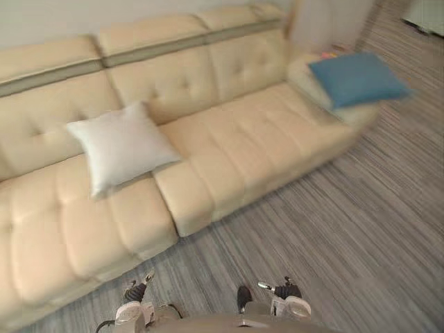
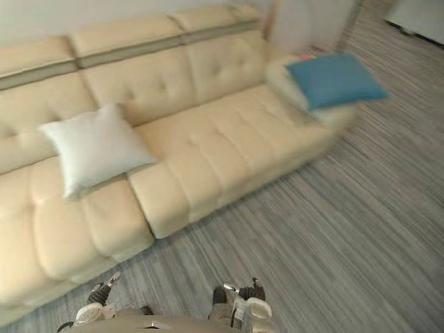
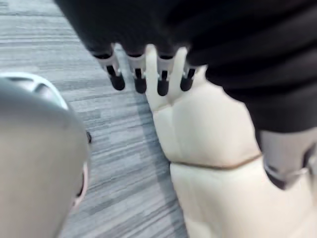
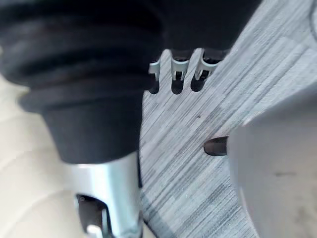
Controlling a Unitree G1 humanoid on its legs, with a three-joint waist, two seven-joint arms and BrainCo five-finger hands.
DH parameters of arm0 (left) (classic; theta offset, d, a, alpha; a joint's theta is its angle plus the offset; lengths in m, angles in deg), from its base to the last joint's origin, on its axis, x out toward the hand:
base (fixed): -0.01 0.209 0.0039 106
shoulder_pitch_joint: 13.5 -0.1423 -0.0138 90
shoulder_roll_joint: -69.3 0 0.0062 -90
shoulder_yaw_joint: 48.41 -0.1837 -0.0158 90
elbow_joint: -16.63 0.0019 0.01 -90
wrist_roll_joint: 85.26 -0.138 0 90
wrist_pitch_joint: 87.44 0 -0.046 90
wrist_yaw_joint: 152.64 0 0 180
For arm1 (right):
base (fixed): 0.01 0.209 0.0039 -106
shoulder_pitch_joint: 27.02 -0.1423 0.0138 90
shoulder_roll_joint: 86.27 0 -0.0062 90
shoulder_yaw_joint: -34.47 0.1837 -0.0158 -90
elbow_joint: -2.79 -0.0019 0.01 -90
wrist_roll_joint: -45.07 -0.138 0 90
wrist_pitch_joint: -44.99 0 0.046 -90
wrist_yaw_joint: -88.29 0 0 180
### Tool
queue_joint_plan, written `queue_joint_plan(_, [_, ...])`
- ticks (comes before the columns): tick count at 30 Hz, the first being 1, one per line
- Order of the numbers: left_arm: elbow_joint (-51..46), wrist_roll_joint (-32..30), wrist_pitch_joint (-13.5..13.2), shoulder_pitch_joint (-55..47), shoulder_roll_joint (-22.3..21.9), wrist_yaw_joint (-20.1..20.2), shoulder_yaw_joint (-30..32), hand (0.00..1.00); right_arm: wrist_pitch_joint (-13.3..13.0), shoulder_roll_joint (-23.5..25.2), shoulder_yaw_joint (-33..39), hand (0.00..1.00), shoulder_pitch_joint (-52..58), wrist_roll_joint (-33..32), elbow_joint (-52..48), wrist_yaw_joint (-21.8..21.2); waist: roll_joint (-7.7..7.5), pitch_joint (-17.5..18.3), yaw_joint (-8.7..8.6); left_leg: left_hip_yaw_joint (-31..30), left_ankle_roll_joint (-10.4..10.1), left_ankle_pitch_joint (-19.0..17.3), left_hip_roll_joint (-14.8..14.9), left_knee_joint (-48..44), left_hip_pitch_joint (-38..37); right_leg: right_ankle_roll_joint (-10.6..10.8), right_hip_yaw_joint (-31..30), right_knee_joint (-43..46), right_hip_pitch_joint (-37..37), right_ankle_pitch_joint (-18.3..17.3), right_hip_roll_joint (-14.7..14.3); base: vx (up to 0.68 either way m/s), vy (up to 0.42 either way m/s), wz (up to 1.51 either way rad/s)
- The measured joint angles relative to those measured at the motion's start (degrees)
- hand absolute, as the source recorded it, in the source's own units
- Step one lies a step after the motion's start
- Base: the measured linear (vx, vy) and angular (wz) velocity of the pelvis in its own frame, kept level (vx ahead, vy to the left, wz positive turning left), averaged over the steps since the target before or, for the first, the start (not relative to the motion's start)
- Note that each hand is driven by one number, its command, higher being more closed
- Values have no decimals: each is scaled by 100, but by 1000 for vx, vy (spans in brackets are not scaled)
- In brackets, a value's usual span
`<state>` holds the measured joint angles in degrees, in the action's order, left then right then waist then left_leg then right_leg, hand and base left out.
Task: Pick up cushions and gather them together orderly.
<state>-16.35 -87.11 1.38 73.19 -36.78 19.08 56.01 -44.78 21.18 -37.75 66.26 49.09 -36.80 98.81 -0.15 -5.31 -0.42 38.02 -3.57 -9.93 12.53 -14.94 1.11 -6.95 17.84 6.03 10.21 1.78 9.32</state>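
A white cushion point(image 1: 121, 146) leans against the backrest on the left part of the long cream sofa point(image 1: 236, 149). A blue cushion point(image 1: 357, 78) lies at the sofa's far right end, on top of the cream armrest point(image 1: 309, 83). Both hands hang low by my body, well short of the sofa and far from either cushion. My left hand point(image 3: 138, 74) has relaxed fingers and holds nothing, with the sofa's front edge point(image 3: 208, 148) just past it. My right hand point(image 4: 173, 79) hangs over the floor, fingers relaxed and empty.
Grey striped floor point(image 1: 347, 229) runs in front of the sofa and to its right. A pale upright panel point(image 1: 326, 24) stands behind the sofa's right end. A white object point(image 1: 427, 14) sits in the far right corner.
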Motion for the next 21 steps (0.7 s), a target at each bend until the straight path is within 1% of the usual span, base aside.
queue_joint_plan(1, [2,-57,1,7,30,4,-126,0,15,-53,-37,0,-84,10,72,1,-5,-3,-5,201,-1,4,47,-10,-90,7,488,104,15,1,125,87,-15,-194])
queue_joint_plan(2, [5,-87,0,16,76,35,-268,0,13,-113,-107,0,-80,49,161,1,-11,-5,-19,454,-60,34,93,-36,-249,-3,1055,199,1,15,270,184,-109,-168])
queue_joint_plan(3, [11,-131,0,9,158,76,-456,0,6,-180,-186,0,-69,60,239,6,-7,-5,-17,480,-169,97,114,-34,-409,133,1533,280,-17,242,335,183,-127,-159])
queue_joint_plan(4, [18,-133,-1,65,177,99,-547,0,-2,-239,-186,0,-77,66,238,3,32,-22,-54,471,-231,139,123,37,-484,359,1541,319,12,280,283,185,-149,-122])
queue_joint_plan(5, [17,-148,-5,122,185,107,-601,0,1,-304,-186,0,-75,76,246,4,26,-23,-81,461,-276,166,135,113,-535,411,1509,332,27,256,224,95,-139,-77])
queue_joint_plan(7, [8,-239,-18,237,72,126,-832,0,5,-551,-185,0,-180,93,258,9,306,-114,-120,448,-363,217,106,455,-701,553,1196,422,224,159,32,75,-116,-82])
queue_joint_plan(8, [8,-259,-18,259,37,128,-848,0,5,-610,-185,0,-185,94,258,9,361,-147,-130,448,-392,236,105,515,-749,571,1129,453,249,123,-4,58,-65,-68])
queue_joint_plan(9, [48,-288,-12,262,1,128,-872,0,9,-675,-181,0,-177,89,275,5,427,-160,-161,445,-422,272,114,537,-817,611,1050,569,301,2,-44,50,-55,-45])
queue_joint_plan(10, [93,-296,-10,241,8,128,-906,0,13,-692,-169,0,-166,92,283,13,429,-165,-171,426,-423,286,178,369,-837,613,938,733,355,-159,-60,62,-67,-54])
queue_joint_plan(11, [114,-320,-2,210,34,127,-912,0,10,-699,-172,0,-157,89,284,14,366,-201,-170,395,-429,279,341,-139,-813,599,784,893,368,-341,-66,61,-89,-52])
queue_joint_plan(12, [112,-345,-2,178,47,126,-917,0,6,-681,-177,0,-153,88,281,16,332,-216,-168,301,-417,275,523,-655,-708,587,684,934,359,-447,-104,41,-66,-45])
queue_joint_plan(13, [110,-349,-2,152,51,125,-916,0,4,-673,-185,0,-151,87,280,18,321,-220,-160,182,-380,292,667,-1090,-569,571,599,952,353,-481,-145,32,-79,-52])
queue_joint_plan(14, [98,-352,-3,88,44,136,-913,0,6,-661,-196,0,-151,88,268,20,320,-223,-113,-257,-122,435,883,-1919,-193,537,414,956,344,-507,-242,37,-41,-55])
queue_joint_plan(15, [50,-355,-13,80,62,126,-895,0,5,-654,-212,0,-150,88,255,22,314,-228,-67,-633,-125,280,884,-2199,-6,515,313,926,340,-520,-271,70,3,-83])
queue_joint_plan(16, [34,-359,-12,78,52,124,-886,0,11,-679,-256,0,-192,86,269,28,318,-279,18,-1359,-278,-160,644,-2422,272,474,48,835,315,-510,-339,70,64,-86])
queue_joint_plan(17, [17,-346,-16,83,44,124,-852,0,13,-701,-257,0,-259,87,301,60,365,-385,44,-1964,-287,-572,268,-2439,479,439,-169,744,200,-489,-393,81,107,-97])
queue_joint_plan(18, [-31,-339,-37,80,36,121,-828,0,11,-702,-272,0,-283,88,389,86,368,-418,74,-2311,-232,-787,-75,-2269,645,439,-328,690,103,-489,-401,67,84,-80])
queue_joint_plan(19, [-64,-338,-63,79,17,120,-817,0,20,-699,-296,0,-317,75,418,91,368,-420,120,-2409,-168,-834,-233,-2124,729,456,-442,679,48,-499,-409,109,146,-107])
queue_joint_plan(20, [-207,-337,-78,63,-56,121,-728,0,23,-649,-319,0,-290,87,373,94,386,-442,244,-2454,-96,-849,-410,-1752,995,531,-750,692,-79,-546,-468,93,142,-94])
queue_joint_plan(21, [-247,-335,-81,56,-73,121,-702,0,23,-625,-325,0,-285,87,342,95,393,-448,266,-2476,-90,-840,-423,-1642,1077,550,-816,702,-110,-558,-479,92,164,-89])
